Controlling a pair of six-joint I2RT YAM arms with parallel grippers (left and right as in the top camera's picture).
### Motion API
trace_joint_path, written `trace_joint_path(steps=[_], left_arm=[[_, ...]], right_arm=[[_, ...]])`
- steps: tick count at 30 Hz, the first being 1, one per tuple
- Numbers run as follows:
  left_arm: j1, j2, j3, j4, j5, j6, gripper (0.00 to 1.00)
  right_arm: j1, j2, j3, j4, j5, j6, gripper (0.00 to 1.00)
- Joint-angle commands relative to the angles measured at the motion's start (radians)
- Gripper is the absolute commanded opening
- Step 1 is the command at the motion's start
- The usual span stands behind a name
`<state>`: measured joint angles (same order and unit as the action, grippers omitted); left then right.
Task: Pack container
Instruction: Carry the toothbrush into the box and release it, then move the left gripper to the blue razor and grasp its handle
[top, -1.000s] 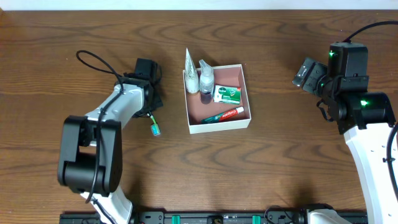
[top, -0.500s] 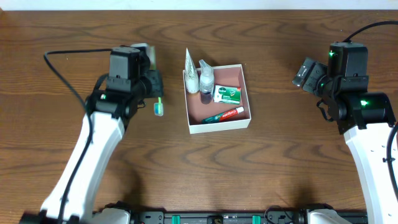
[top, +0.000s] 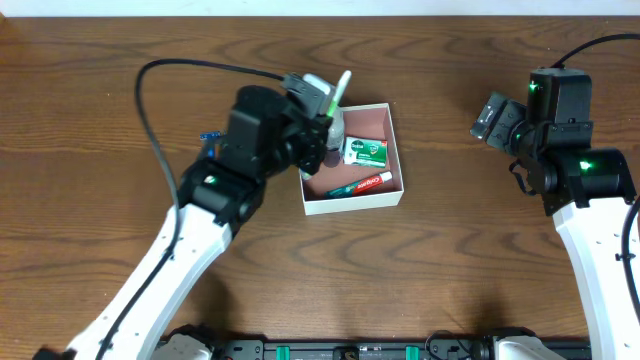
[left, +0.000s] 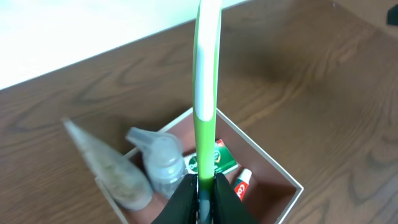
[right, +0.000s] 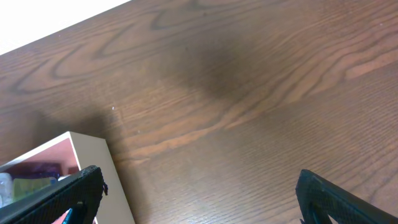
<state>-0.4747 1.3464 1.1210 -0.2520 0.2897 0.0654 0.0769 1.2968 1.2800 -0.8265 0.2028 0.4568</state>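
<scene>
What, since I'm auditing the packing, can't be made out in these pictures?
- Left wrist: far end of the toothbrush, cut off by the top edge.
- Overhead: left side of the container, hidden under the left arm.
- Overhead: the small blue object, too small to identify.

The overhead camera looks straight down on the whole table (top: 100, 60); the left wrist camera hangs close above the container (top: 352, 203), angled towards the table's far edge. The right wrist camera looks obliquely from well aside; all three share the container
</scene>
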Motion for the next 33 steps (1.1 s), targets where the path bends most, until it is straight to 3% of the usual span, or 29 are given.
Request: trace_joint_path(steps=[1,7,8,11,14,22,28,33], left_arm=[[-0.021,0.072,0.004,0.024,0.012,0.028,0.1],[-0.062,0.179,0.004,0.068,0.013,0.028,0.11],[-0.068,0.183,0.004,0.069,0.013,0.028,0.17],[-0.077,0.181,0.004,0.078,0.012,0.028,0.54],[-0.076,0.179,0.004,0.089,0.007,0.029,0.66],[-0.046,0.137,0.005,0.048,-0.141,-0.004,0.68],[0.063,0.021,0.005,-0.108,-0.267,-0.132,0.69],[0.153,0.027,0.002,-0.232,-0.428,-0.201,0.68]], right_arm=[[-0.006,-0.001,0.012,-0.002,0.014,0.014,0.99],[-0.006,-0.001,0.012,-0.001,0.014,0.014,0.99],[-0.006,-0.001,0.012,-0.001,0.014,0.014,0.99],[-0.006,-0.001,0.012,-0.002,0.014,0.014,0.99],[-0.006,-0.001,0.012,-0.002,0.014,0.014,0.99],[-0.006,0.0,0.012,-0.001,0.014,0.014,0.99],[-0.006,-0.001,0.012,-0.002,0.014,0.014,0.99],[-0.006,-0.001,0.012,-0.002,0.014,0.014,0.99]])
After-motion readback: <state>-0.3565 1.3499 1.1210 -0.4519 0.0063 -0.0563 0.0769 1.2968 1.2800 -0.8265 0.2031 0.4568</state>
